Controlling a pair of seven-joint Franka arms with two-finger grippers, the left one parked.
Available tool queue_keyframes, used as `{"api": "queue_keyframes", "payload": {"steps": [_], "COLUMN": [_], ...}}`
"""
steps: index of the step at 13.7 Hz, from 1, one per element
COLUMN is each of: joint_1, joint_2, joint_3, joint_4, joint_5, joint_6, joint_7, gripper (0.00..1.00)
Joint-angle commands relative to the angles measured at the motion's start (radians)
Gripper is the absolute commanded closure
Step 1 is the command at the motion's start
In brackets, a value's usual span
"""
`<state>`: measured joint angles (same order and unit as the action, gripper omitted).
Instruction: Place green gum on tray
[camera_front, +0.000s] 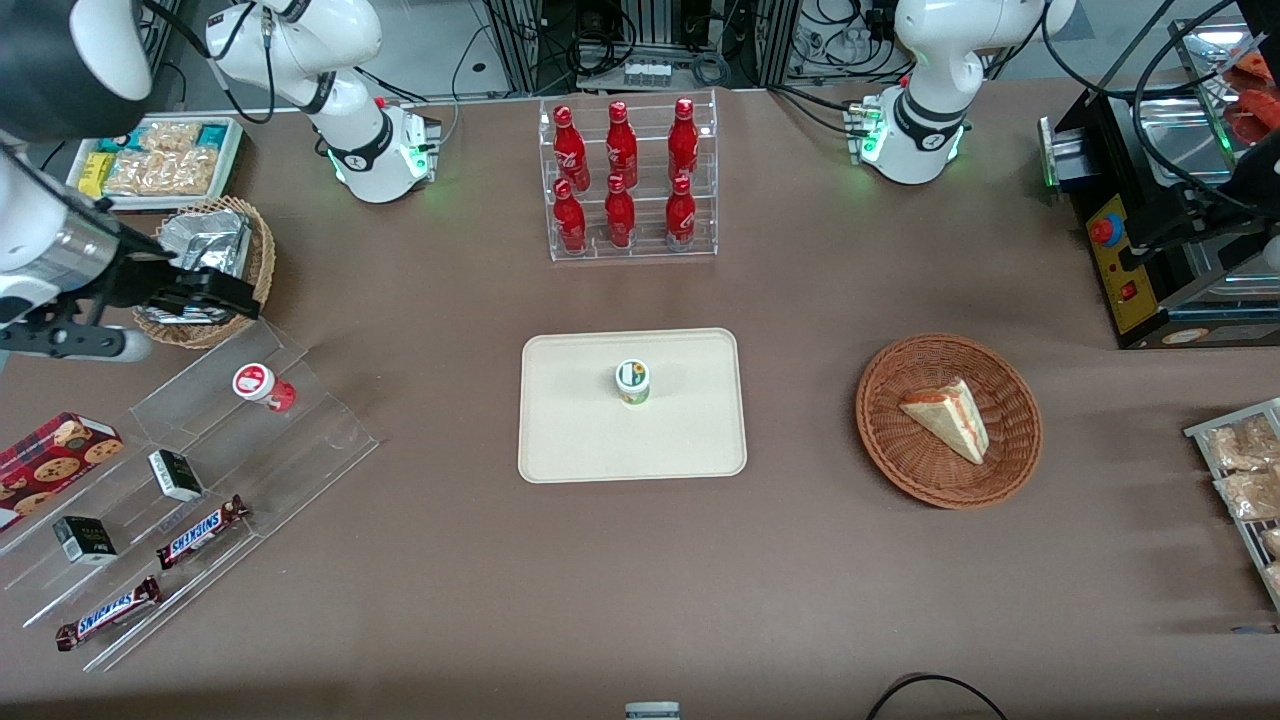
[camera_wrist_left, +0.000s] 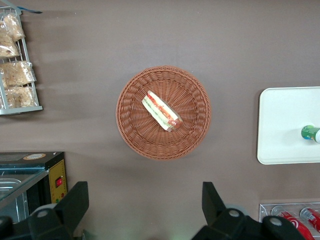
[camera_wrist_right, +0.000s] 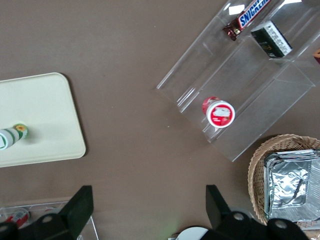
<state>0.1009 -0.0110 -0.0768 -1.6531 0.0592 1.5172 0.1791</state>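
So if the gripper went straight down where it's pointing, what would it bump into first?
Probably just the bare table. The open gripper points down at brown cloth between the clear rack and the tray, with the foil basket beside it. Depth is hard to judge, though.

"SNICKERS" on two candy bars (camera_front: 203, 532), (camera_front: 108, 613); other labels seemingly illegible.

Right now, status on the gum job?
Gripper open, empty, up over the foil basket. Green gum upright on tray. Nothing in the way.
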Motion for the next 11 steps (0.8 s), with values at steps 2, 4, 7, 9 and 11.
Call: {"api": "queue_keyframes", "payload": {"steps": [2, 4, 7, 9, 11], "joint_1": [-0.102, -0.141, -0.193, -0.191, -0.184], "joint_2": [0.009, 0.011, 0.023, 0.023, 0.025], "joint_3": [0.063, 0.063, 0.061, 0.06, 0.058], "joint_4": [0.023, 0.023, 0.024, 0.024, 0.036], "joint_5": [0.002, 0.002, -0.001, -0.007, -0.022], "joint_6": [-0.02, -0.019, -0.015, -0.015, -0.017], "joint_7": [-0.006, -0.09, -0.159, -0.159, -0.159], "gripper": [0.0, 0.0, 0.0, 0.0, 0.0]}}
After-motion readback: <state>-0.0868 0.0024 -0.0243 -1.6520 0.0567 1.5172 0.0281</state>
